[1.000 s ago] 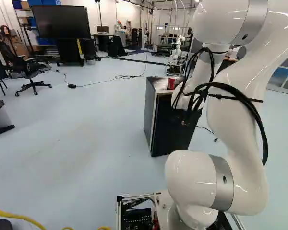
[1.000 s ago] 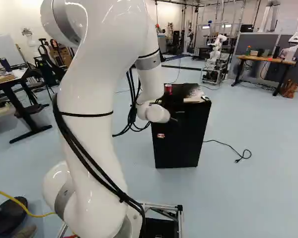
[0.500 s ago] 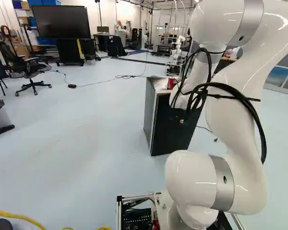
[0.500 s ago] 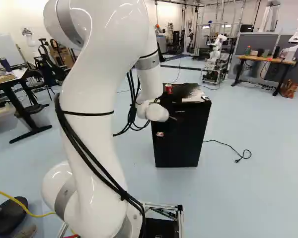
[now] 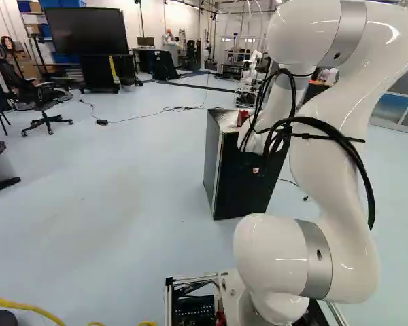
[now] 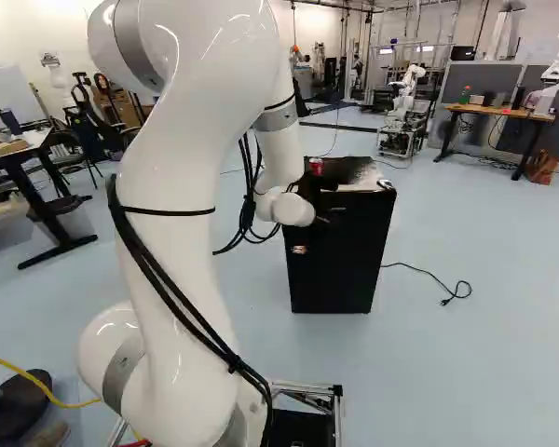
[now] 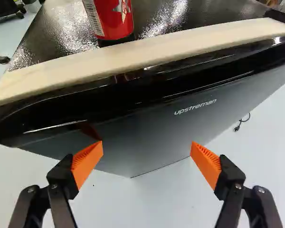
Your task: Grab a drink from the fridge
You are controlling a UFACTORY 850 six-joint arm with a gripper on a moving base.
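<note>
- Indoors, a white robot arm (image 5: 326, 142) reaches toward a black compact fridge (image 6: 340, 261) on a pale blue floor (image 5: 109, 204).
- Its black gripper (image 6: 324, 220) is near the front; in the wrist view, the gripper (image 7: 147, 152) has its two fingers spread wide, with nothing held between the orange pads (image 7: 87, 164).
- The fridge door (image 7: 156, 140), closed, faces the gripper.
- A red drink can (image 7: 115, 19) stands upright on the fridge top (image 7: 61, 35), just behind a pale strip (image 7: 147, 54) along the front edge.
- A black power cord (image 6: 427, 274) lies beside the fridge, its plug on the floor.
</note>
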